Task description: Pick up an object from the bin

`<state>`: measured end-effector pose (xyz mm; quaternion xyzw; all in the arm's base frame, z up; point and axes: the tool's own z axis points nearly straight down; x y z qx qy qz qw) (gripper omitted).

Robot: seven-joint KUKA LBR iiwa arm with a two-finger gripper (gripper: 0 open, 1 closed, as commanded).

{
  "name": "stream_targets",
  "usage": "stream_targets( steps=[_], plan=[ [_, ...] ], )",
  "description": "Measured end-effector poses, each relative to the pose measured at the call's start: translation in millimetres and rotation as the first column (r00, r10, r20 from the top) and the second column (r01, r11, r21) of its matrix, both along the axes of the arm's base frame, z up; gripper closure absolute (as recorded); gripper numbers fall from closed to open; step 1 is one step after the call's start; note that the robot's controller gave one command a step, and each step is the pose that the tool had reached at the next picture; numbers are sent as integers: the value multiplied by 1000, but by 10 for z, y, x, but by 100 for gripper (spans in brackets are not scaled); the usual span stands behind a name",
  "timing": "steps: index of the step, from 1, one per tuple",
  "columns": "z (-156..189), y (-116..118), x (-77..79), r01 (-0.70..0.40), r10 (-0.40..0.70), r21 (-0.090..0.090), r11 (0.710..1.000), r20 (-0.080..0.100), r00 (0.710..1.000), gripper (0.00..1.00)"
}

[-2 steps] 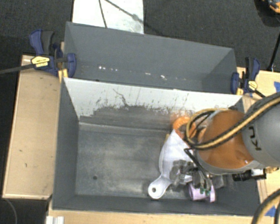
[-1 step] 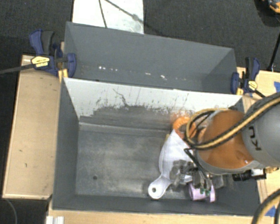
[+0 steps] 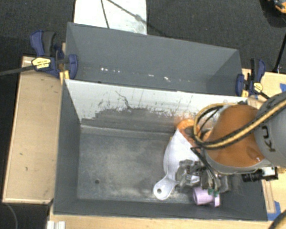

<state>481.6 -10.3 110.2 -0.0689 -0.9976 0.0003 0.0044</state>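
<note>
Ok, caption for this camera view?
Gripper low in the bin, lower right, beside a white scoop and small purple piece.

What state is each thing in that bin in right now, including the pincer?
white scoop: lying flat on the right of the bin, holed handle toward the near wall, partly under the arm.
purple piece: lying by the near wall.
orange thing: at the far wall, half hidden by the arm.
pincer: low over the scoop's handle, beside the purple piece.
</note>
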Motion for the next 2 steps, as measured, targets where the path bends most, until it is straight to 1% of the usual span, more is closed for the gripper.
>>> stream_targets(
  steps=[1, 2],
  plan=[
    [524, -20, 200, -39, 39, 0, 999, 8, 999, 100],
    [1540, -101, 213, -32, 32, 0, 999, 11, 999, 100]
  ],
)
